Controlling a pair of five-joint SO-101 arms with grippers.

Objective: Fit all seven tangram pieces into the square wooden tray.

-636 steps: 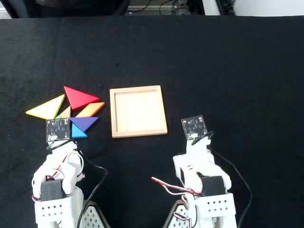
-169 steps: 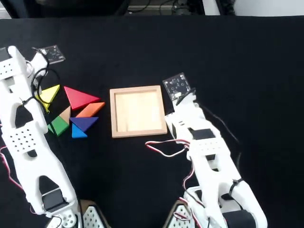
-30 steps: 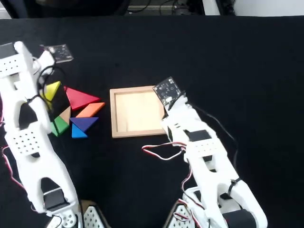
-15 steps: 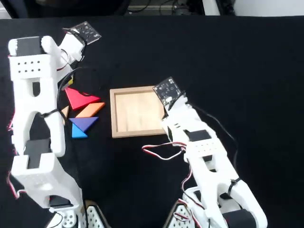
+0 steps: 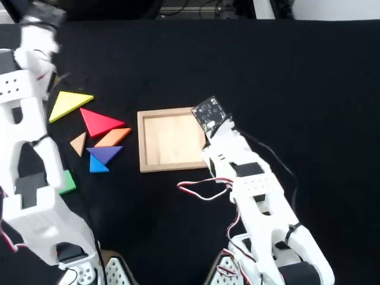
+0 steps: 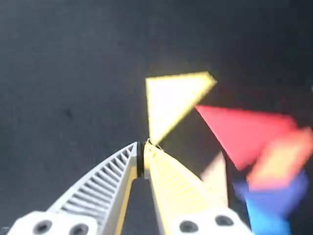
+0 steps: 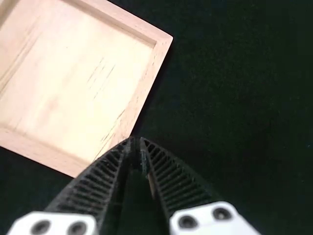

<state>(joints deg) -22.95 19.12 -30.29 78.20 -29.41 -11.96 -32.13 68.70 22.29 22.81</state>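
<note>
The square wooden tray point(image 5: 144, 140) lies mid-table with nothing in it. To its left lie the yellow triangle point(image 5: 67, 103), red triangle point(image 5: 100, 122), orange parallelogram point(image 5: 112, 137), tan triangle point(image 5: 78, 144), purple triangle point(image 5: 105, 154) and blue triangle point(image 5: 98, 165). The green square point(image 5: 67, 183) peeks out beside the left arm point(image 5: 24, 89). My left gripper point(image 6: 144, 143) is shut and holds nothing, its tips just short of a corner of the yellow triangle point(image 6: 171, 98). My right gripper point(image 7: 134, 142) is shut and holds nothing, over the rim of the tray point(image 7: 151, 73).
The red triangle point(image 6: 244, 131), orange parallelogram point(image 6: 281, 159) and purple triangle point(image 6: 274, 188) lie to the right of the yellow one in the left wrist view. The right arm point(image 5: 243, 172) stretches from the front edge to the tray's right side. Black cloth covers the table.
The left arm has swung its wrist from the right toward the far left corner, uncovering the yellow triangle. The green square now lies nearer the front-left. The right arm has moved forward to the tray's right side.
</note>
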